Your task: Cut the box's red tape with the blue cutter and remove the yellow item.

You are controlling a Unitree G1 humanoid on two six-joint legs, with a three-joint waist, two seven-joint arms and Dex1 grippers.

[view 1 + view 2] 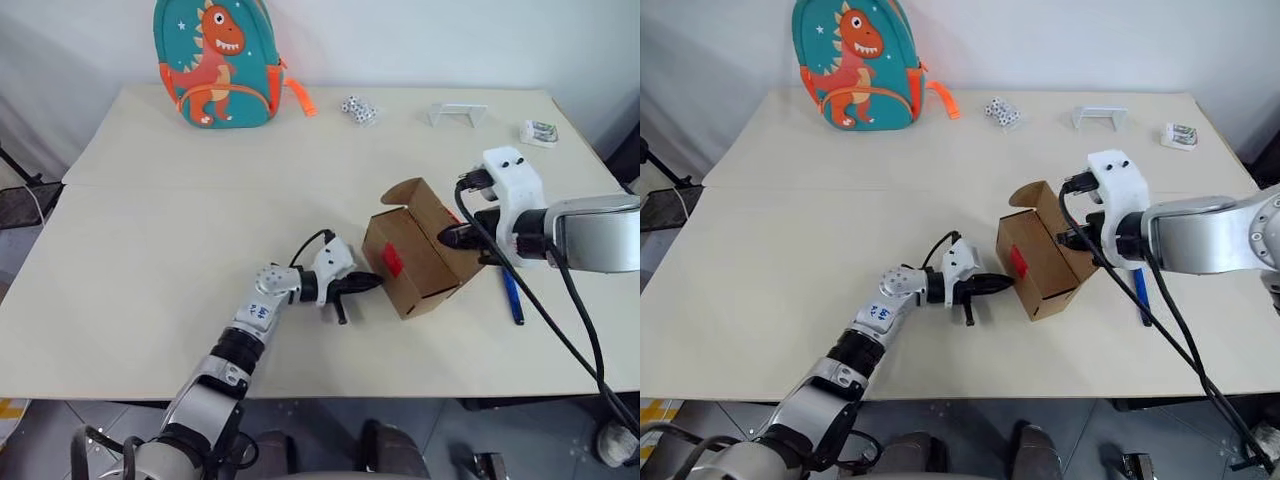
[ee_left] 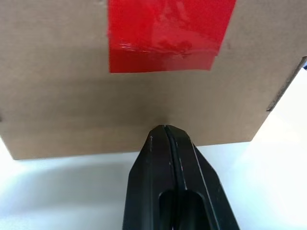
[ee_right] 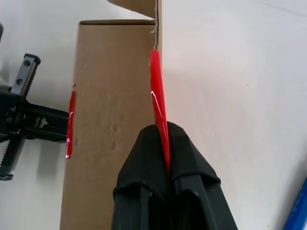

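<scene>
The box (image 1: 420, 250) lies on the pale table (image 1: 150, 260), right of centre and turned at an angle. One flap at its far end stands open. A patch of red tape (image 1: 393, 260) sits on the box face that is turned toward the left gripper.

The left gripper (image 1: 372, 283) points right, roughly level. Its fingers are clenched together with nothing between them, and the tips meet the box face just below the red tape.

The right gripper (image 3: 165, 132) reaches in from the right side of the box. Its fingers are clamped on a thin strip of red tape that runs along the box's right-hand top edge; the strip passes between the two fingertips.

The blue cutter (image 1: 512, 296) lies flat on the table just right of the box, partly under the right arm, and neither gripper touches it.

At the far edge of the table stand a teal dinosaur backpack (image 1: 215, 62), a cluster of dice (image 1: 359, 110), a white stand (image 1: 457, 112) and a small packet (image 1: 540, 131).
</scene>
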